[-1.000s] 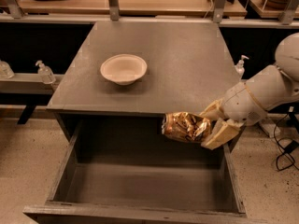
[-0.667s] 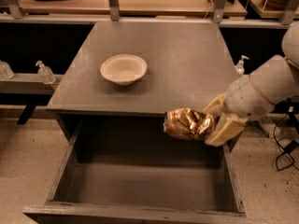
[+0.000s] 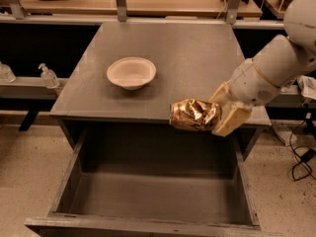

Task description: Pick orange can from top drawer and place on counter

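Pincer: the pincer [image 3: 223,110] sits at the front right of the scene, level with the tabletop's front edge, its two cream fingers [image 3: 232,119] clamped on the orange can, one above and one below the can's right end.

Orange can: the orange can [image 3: 194,115] is held lying on its side, its long axis running left to right, crumpled and glinting. It is out of the drawer and overlaps the front lip of the tabletop, right of centre, with the open drawer below it. Whether it touches the tabletop cannot be told.

Arm: the white arm [image 3: 270,73] comes in from the upper right corner and slopes down to the left toward the pincer, crossing the right front corner of the tabletop.

Tabletop: the tabletop [image 3: 187,53] is dark grey and flat, with paler worn edges.

Bowl: a cream shallow bowl [image 3: 131,73] stands upright on the left half of the tabletop, well apart from the can.

Top drawer: the top drawer [image 3: 68,177] is pulled far out toward the camera, and its dark floor is bare.

Surroundings: two clear pump bottles [image 3: 48,75] stand on a rail left of the tabletop, a wooden bench [image 3: 148,1] runs behind it, and black cables [image 3: 301,157] lie on the speckled floor at the right.
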You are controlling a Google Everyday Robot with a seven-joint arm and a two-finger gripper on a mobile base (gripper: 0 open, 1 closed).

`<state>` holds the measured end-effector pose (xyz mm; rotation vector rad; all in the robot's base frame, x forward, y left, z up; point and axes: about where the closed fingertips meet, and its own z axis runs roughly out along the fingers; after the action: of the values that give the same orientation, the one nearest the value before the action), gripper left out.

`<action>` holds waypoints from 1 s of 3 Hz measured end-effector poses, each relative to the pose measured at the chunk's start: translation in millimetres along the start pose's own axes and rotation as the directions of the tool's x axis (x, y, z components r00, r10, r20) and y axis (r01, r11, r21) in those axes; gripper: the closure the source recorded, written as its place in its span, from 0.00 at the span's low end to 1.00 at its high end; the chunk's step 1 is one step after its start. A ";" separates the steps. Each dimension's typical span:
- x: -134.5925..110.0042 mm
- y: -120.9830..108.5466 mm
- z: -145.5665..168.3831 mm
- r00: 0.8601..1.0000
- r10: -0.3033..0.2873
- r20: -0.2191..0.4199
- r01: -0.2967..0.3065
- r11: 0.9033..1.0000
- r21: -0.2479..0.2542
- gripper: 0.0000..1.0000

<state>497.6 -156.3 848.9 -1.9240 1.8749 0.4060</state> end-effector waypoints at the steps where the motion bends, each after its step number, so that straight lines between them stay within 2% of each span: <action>1: 6.2 -25.2 0.3 1.000 -0.001 -0.025 0.002 1.000 0.025 1.00; 3: 10.0 -74.6 9.9 0.998 -0.065 0.004 0.065 0.994 0.093 1.00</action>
<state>573.2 -160.2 842.5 -1.9138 1.7889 0.3002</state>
